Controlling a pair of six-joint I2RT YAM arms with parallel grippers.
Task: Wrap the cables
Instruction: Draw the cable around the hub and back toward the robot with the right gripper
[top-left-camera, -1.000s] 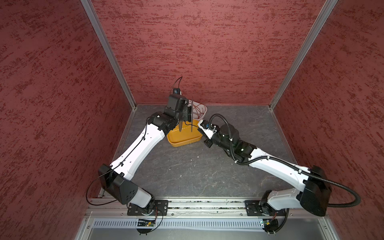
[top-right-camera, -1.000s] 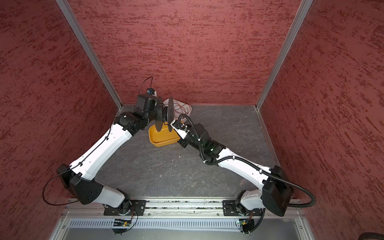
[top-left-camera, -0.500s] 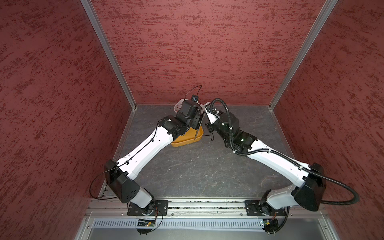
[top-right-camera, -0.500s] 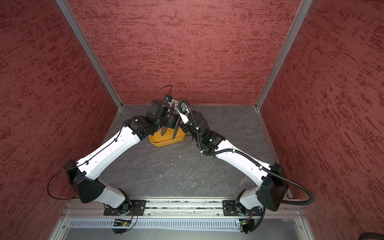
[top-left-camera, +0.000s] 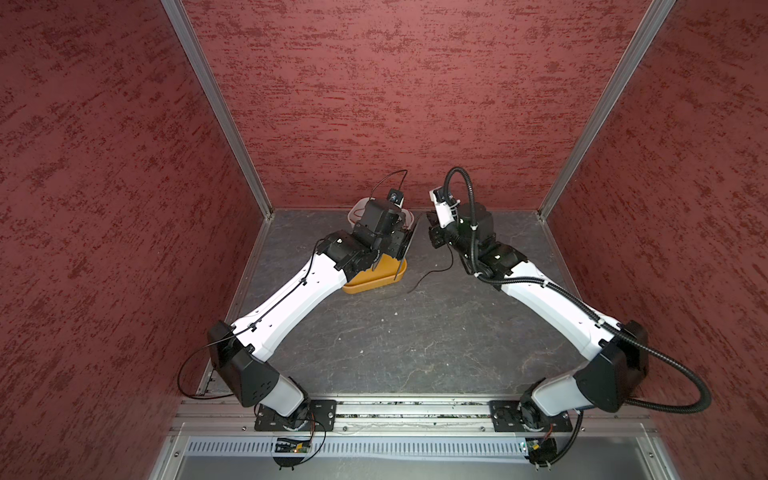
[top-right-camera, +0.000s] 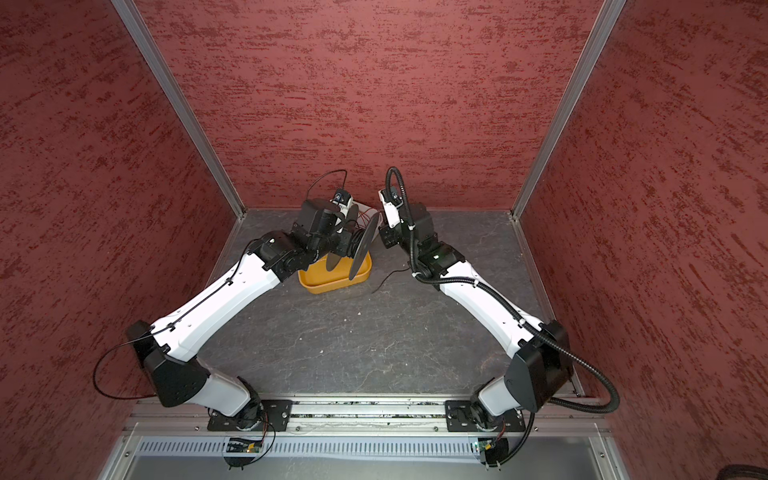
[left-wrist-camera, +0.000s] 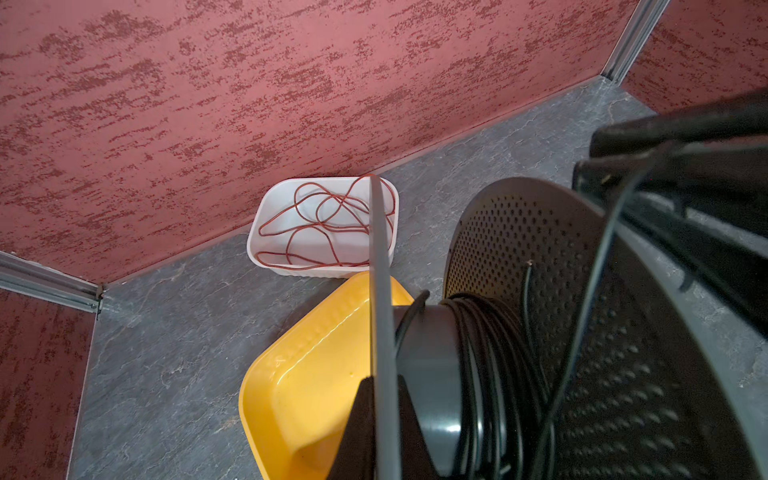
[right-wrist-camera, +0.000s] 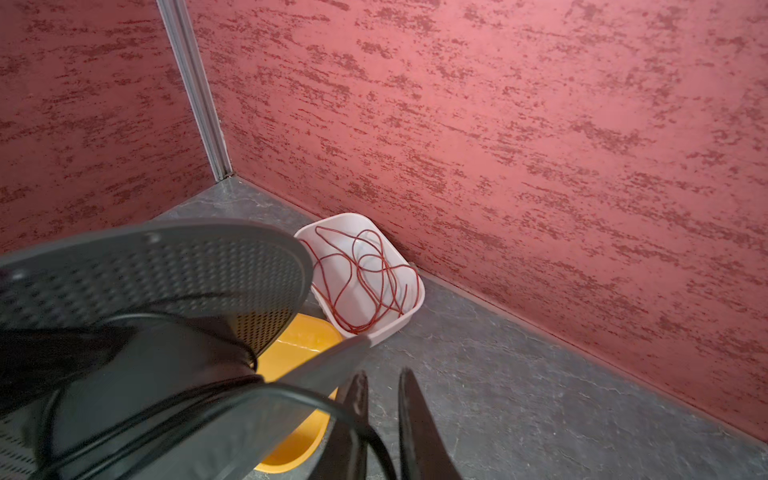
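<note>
My left gripper (left-wrist-camera: 384, 382) is shut on the thin edge of one flange of a black spool (left-wrist-camera: 436, 365), held in the air over the yellow tray (left-wrist-camera: 307, 374). The thin black cable (left-wrist-camera: 486, 353) is wound in several turns round the spool's hub. A strand of it (right-wrist-camera: 311, 395) arcs off the spool, crosses one finger of my right gripper (right-wrist-camera: 382, 374) and drops between the fingers. Those jaws stand slightly apart, with floor showing between the tips. In both top views the cable's loose tail (top-left-camera: 432, 273) (top-right-camera: 390, 274) trails on the floor below the right gripper (top-left-camera: 432, 232).
A white tub (left-wrist-camera: 257, 249) (right-wrist-camera: 415, 303) holding a tangled red cord stands against the back wall, just behind the yellow tray (top-left-camera: 374, 282). Red walls close in the back and both sides. The grey floor (top-left-camera: 395, 340) stretches toward the front rail.
My left arm has moved the spool slightly right and a touch toward the front. The right gripper has moved right, away from the spool, and its jaws have parted slightly.
</note>
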